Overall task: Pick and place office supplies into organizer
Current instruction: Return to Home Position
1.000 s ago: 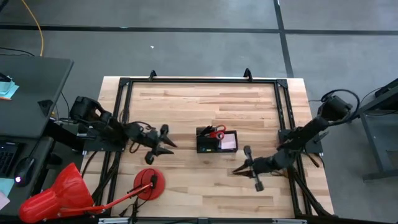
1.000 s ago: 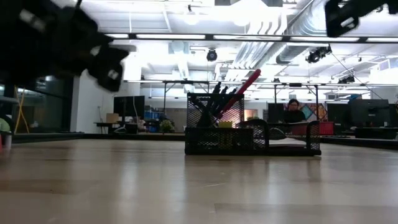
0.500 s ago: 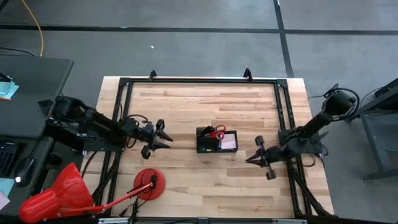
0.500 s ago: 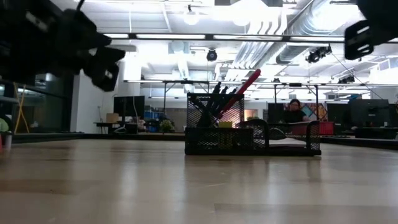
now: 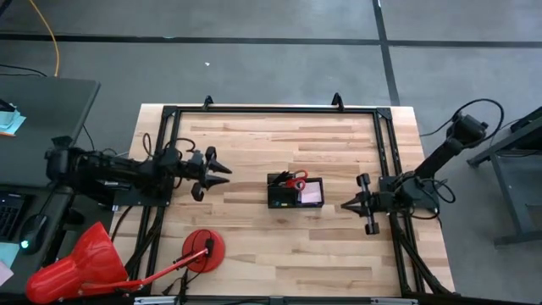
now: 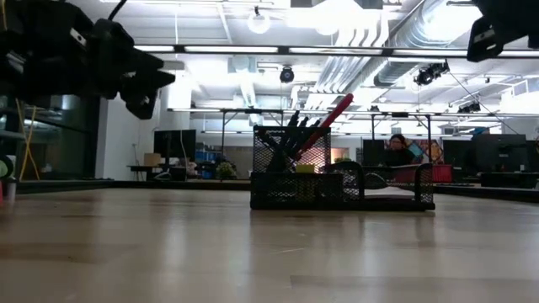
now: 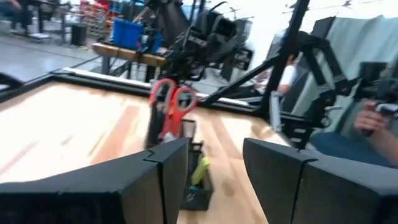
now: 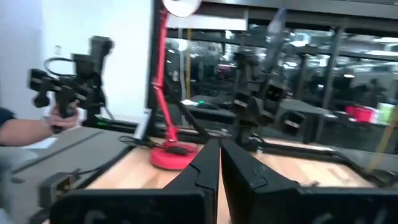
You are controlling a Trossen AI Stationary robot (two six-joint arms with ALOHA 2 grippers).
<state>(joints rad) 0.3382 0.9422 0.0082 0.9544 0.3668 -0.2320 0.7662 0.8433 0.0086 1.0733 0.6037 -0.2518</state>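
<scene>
Left jaws, apart, and right jaws, together, have drawn back from the organizer

scissors: only the red handles show; the blades are sunk in the organizer.
organizer: blurred, its lower part behind the left gripper.
pens: too small from above to count.
red lamp shade: cut by the picture's edge.
right arm: clipped by the top corner.
person: only a forearm and hand show.
</scene>
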